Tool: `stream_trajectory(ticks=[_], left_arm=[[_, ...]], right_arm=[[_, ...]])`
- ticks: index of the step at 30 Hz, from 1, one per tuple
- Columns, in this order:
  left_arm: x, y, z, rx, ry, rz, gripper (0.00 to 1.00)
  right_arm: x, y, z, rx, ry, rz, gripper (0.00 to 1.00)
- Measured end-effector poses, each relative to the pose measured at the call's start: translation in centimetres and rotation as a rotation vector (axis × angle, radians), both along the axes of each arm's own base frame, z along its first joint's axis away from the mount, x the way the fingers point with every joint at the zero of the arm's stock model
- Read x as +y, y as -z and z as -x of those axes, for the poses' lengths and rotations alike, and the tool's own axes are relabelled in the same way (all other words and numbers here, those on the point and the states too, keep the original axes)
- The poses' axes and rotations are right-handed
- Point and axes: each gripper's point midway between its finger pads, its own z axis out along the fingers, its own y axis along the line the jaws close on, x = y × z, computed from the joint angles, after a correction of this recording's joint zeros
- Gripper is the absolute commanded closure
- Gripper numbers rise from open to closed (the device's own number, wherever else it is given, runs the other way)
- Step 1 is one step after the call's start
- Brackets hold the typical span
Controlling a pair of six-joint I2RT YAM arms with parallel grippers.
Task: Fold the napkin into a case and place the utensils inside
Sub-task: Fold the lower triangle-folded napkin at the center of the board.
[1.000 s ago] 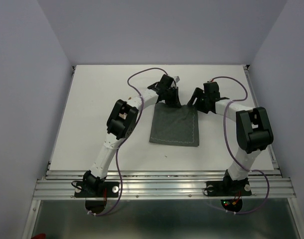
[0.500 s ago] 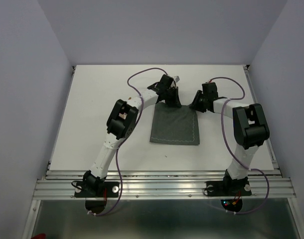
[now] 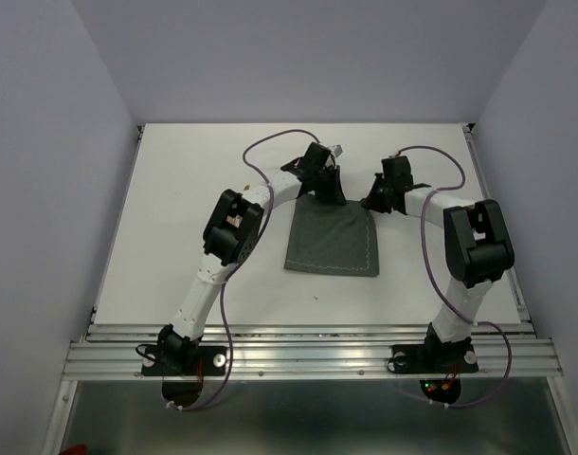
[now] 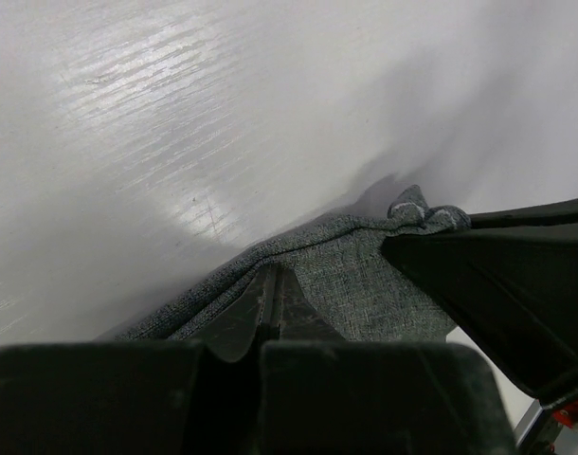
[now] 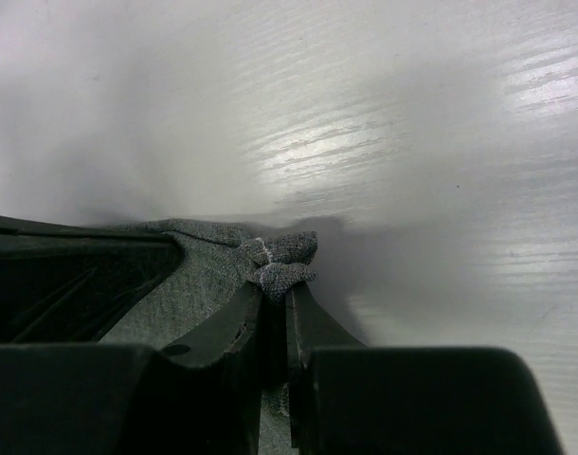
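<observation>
Grey napkin [image 3: 333, 239] in the middle of the table [image 3: 194, 209], my left gripper [image 3: 327, 194] clamped on its far edge near the middle, my right gripper [image 3: 371, 200] pinching the bunched far right corner

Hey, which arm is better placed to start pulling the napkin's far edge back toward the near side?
Right, marginally. The right gripper visibly pinches a bunched far corner of the napkin. The left gripper is shut on the far edge too, but its hold shows less clearly.
</observation>
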Motion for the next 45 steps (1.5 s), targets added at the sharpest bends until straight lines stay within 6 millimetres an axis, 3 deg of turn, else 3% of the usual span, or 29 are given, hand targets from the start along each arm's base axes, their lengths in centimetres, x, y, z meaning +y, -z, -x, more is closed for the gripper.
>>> stream_trajectory(ticks=[9,22,38,45], left_arm=[[0.0,0.1,0.0,-0.002,0.001,0.002,1.0],[-0.1,0.2,0.1,-0.006,0.002,0.011,1.0],[0.3,0.1,-0.1,-0.019,-0.009,0.014,1.0],[0.8,0.0,-0.1,-0.017,-0.017,0.015,1.0]], right_arm=[[1.2,-1.5,0.8,-0.012,-0.007,0.033,0.99],[5.2,-4.2,0.2,-0.035,-0.005,0.064,0.99],[6.1,-0.3,-0.8,0.085,0.126,0.136,0.99],[5.7,-0.1,-1.2,0.1,0.197,0.144,0.99]])
